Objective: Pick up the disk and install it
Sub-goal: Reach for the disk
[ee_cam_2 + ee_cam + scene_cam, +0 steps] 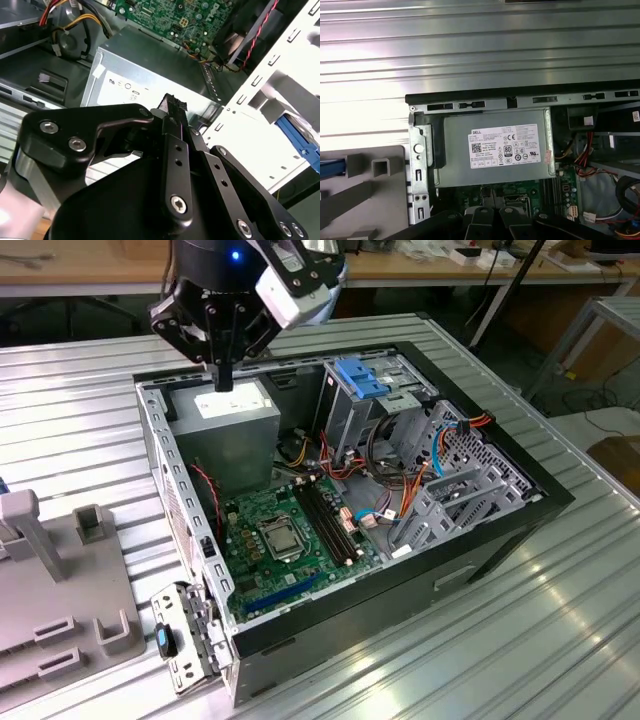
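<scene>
Above the power supply (235, 415) hangs the gripper (222, 375), closed tight and empty. The case (420, 585) lies open-side up, presumably for reach from above.

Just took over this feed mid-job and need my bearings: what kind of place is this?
Likely a robotics lab or workshop test bench: an open black desktop computer case lies on a ribbed silver metal table, a grey moulded parts fixture sits beside it, and wooden workbenches stand behind.
</scene>
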Controlling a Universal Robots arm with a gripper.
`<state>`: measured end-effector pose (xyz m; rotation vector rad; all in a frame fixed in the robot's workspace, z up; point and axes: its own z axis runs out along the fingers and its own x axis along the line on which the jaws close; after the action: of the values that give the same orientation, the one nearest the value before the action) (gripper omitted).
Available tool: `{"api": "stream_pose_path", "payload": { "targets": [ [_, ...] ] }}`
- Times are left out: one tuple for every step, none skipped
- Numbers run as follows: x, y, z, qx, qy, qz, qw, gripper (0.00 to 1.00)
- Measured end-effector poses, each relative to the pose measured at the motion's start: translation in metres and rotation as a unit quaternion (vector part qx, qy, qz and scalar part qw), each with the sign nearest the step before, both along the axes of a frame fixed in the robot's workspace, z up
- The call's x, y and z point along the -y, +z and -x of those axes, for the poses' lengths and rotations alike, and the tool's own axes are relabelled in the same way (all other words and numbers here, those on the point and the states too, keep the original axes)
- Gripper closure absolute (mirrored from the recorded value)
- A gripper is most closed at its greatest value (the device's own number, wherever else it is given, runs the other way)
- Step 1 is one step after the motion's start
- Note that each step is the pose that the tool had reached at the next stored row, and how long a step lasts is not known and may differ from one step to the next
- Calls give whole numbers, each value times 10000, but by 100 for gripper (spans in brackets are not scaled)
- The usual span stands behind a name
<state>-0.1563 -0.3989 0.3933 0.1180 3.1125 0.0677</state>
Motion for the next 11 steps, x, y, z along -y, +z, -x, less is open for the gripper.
{"api": "stream_pose_path", "payload": {
  "targets": [
    [-5, 0, 25, 0, 0, 0, 10000, 89],
    [-10, 0, 39, 0, 0, 0, 10000, 89],
    [-16, 0, 54, 0, 0, 0, 10000, 89],
    [-24, 0, 74, 0, 0, 0, 10000, 89],
    [-35, 0, 87, 0, 0, 1, 10000, 89],
    [-54, 0, 96, 0, 0, 13, 10000, 89],
    [-82, 0, 107, 0, 2, 59, 10000, 89],
    [-104, 0, 110, 0, 4, 112, 9999, 89],
    [-133, 0, 114, 0, 6, 196, 9998, 89],
    [-154, 0, 117, 0, 7, 259, 9997, 89],
    [-181, 0, 121, 0, 10, 320, 9995, 89]
  ]
}}
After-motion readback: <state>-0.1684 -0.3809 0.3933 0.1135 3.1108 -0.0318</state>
